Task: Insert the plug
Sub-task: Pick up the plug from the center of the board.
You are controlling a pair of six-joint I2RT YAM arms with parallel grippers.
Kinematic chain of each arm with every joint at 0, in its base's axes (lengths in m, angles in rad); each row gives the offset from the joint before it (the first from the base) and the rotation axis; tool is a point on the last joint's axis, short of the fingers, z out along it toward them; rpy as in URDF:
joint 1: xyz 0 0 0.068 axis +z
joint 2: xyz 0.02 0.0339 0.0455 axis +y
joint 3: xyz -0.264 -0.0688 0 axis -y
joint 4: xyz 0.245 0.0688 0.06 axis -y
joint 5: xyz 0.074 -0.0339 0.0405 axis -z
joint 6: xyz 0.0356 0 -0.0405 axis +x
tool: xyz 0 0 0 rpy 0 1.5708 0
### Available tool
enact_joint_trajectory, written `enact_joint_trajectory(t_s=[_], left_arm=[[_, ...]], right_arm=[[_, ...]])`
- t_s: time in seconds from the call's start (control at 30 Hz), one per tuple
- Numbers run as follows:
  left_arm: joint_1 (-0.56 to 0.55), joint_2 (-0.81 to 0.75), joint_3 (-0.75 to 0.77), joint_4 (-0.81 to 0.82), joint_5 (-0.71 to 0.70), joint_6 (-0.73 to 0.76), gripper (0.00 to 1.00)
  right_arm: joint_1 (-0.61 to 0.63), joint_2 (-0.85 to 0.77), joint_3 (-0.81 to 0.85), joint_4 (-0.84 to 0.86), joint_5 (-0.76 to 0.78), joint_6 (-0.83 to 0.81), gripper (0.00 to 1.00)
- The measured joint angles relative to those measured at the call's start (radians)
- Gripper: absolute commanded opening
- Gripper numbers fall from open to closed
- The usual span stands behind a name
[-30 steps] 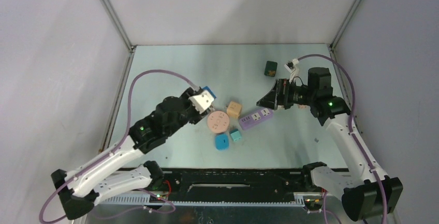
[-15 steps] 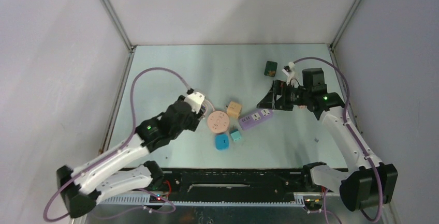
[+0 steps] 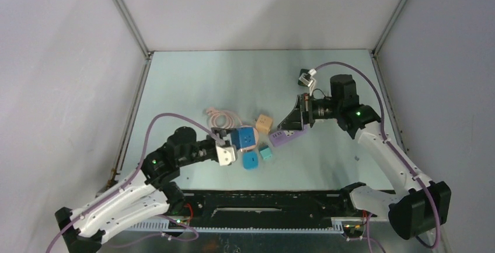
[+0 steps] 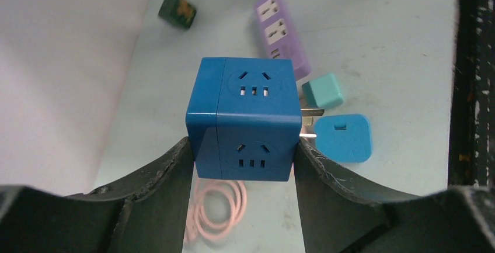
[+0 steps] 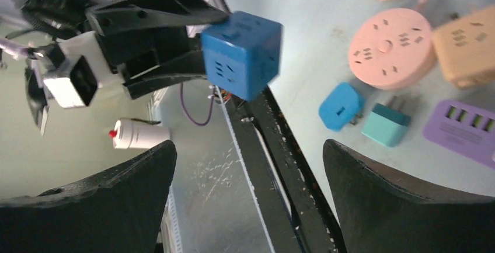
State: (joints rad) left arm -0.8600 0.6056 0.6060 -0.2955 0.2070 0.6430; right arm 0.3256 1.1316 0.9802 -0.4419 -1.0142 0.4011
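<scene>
The left arm (image 3: 175, 155) has pulled back toward the lower left of the top view. Its left fingers (image 4: 169, 177) clamp the blue cube plug (image 4: 245, 118) at frame centre, above the table (image 3: 192, 83). The right fingers (image 5: 117, 189), spread wide, now hover beside the purple power strip (image 3: 285, 138), right of centre.

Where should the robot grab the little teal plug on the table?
Probably best on the square body of the teal plug, pinching its two plain sides, coming straight down from above. It lies flat with its metal prongs sticking out one end, so the body is the only chunky part.
</scene>
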Motion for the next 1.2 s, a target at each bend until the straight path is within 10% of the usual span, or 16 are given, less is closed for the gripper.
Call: enact_joint_trajectory(t_s=[0.7, 1.03, 1.2], left_arm=[[-0.013, 0.15, 0.19, 0.092, 0.395, 0.361, 0.0], [-0.015, 0.172, 0.191, 0.092, 0.429, 0.364, 0.0], [-0.019, 0.18, 0.204, 0.088, 0.439, 0.37, 0.0]], right_arm=[[0.183, 0.086, 0.0, 0.309, -0.193, 0.157, 0.98], [0.23, 0.129, 0.0, 0.451, -0.257, 0.248, 0.83], [0.247, 0.157, 0.0, 0.5, -0.277, 0.279, 0.61]])
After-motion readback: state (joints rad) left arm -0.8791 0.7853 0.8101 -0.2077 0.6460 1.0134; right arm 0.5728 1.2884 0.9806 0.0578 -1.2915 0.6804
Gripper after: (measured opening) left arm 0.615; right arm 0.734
